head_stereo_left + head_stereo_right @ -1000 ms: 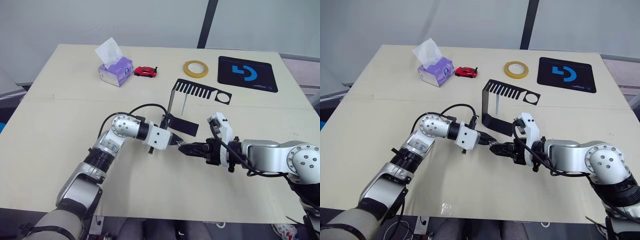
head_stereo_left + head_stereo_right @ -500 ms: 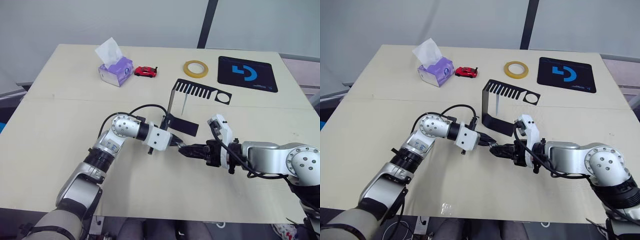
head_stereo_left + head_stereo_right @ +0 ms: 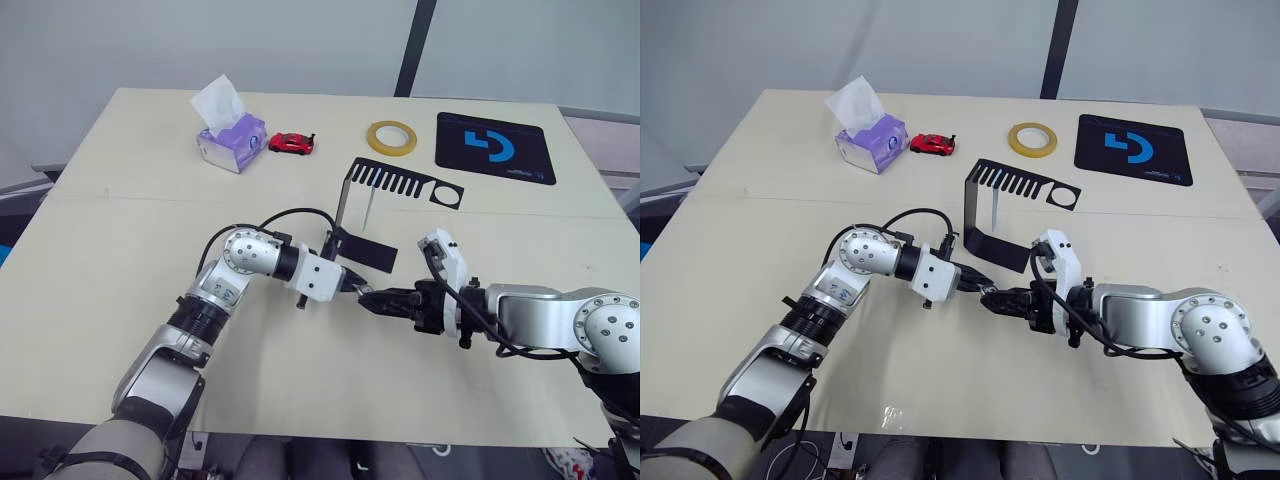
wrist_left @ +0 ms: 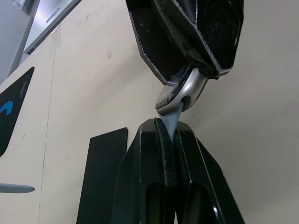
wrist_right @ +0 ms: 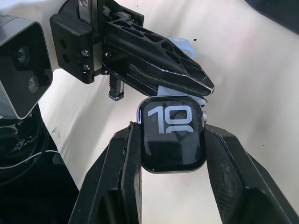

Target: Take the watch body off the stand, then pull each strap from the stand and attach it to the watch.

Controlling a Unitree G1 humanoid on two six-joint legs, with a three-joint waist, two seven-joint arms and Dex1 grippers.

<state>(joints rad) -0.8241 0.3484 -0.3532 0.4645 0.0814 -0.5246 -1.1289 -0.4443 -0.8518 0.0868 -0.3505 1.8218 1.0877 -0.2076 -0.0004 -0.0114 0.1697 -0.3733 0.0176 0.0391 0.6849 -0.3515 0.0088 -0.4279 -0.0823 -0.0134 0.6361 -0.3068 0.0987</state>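
While right fingers clamp the watch body, left fingers pinch a strap.

Tissue box, toy car, tape roll, mat.

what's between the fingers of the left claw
A pale blue strap is pinched in the left claw, its free end meeting the watch body held by the right claw. The strap's remainder sticks out on the far side of the fingers.

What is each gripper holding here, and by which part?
Right gripper clamps the watch body by its side edges; left gripper pinches a strap near its end.
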